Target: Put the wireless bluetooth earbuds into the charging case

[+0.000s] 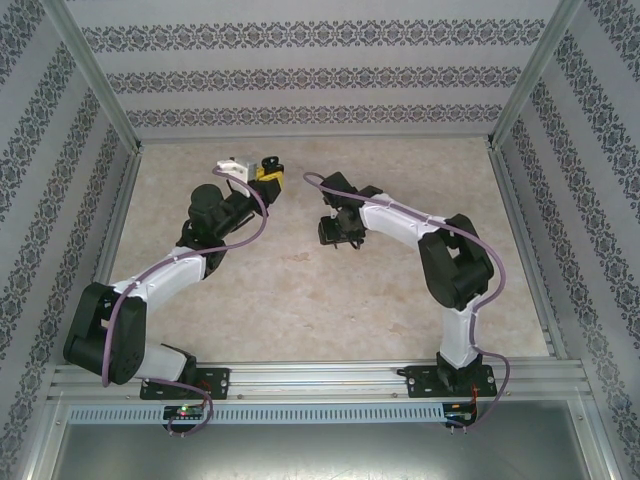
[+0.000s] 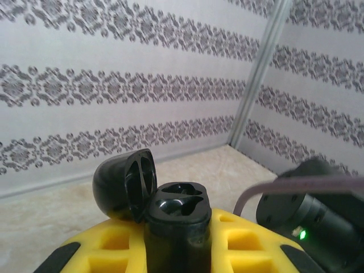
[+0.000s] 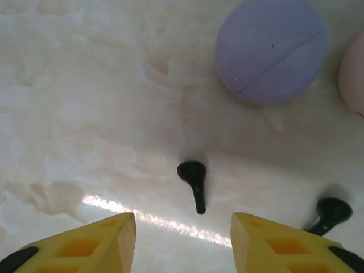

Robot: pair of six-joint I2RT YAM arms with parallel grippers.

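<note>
Lower your right gripper (image 3: 182, 227) straight down until the black earbud (image 3: 193, 177) on the table (image 3: 85, 114) sits centred between the jaws; pinch the bulb rather than the thin stem, which would likely pivot; the jaws stand apart, touching nothing; a second black earbud (image 3: 331, 213) lies further right. Your left gripper (image 2: 176, 253) is clamped on the black charging case (image 2: 177, 207), lid open, wells seemingly empty.

A pale, marbled beige tabletop (image 1: 300, 300) lies at the centre of the top view. White wall panels banded with dark damask ornament (image 1: 320, 60) enclose it at the top, left and right, and slanting silver aluminium corner posts (image 1: 92, 75) join them. A ribbed aluminium rail (image 1: 320, 380) crosses the bottom. In the right wrist view, a bright glare streak (image 3: 159, 220) marks the lower centre.
</note>
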